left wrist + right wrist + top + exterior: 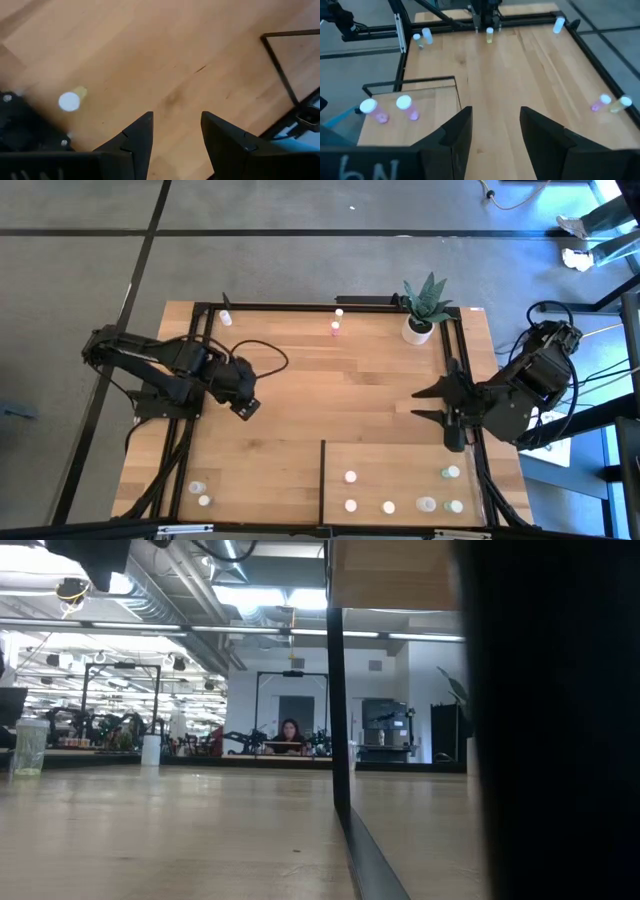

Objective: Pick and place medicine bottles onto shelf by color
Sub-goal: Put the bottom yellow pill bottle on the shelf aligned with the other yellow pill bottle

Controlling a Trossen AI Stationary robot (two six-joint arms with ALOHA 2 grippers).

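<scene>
Seen from above, left to right. At lower left of the table (300, 395), by its left edge, two small bottles (199, 487) close together, near the frame rail. Left gripper (247, 402) at left centre of the frame, above bare planks, jaws spread with nothing between them; in the left wrist view, fingers (137, 137) apart over open wood, one yellow-tinted bottle (70, 100) lying off to their side. At the upper left corner of the table, another bottle (227, 318) tight to the far rail. Broad bare wood through the middle, free of objects between the two arms. At top centre, a pale bottle (339, 312) and a pink bottle (335, 329) just beside each other near the far edge. Right of them, a potted plant (422, 310) in the upper right corner. At bottom centre to right, the shelf (395, 455), its thin dark edge running up from the bottom of the frame; several bottles along its lower part, pink ones (351, 477) toward its left, green ones (451, 473) toward its right edge. Right gripper (432, 402) at right centre, just above the shelf's upper right corner, jaws part open and holding nothing.
</scene>
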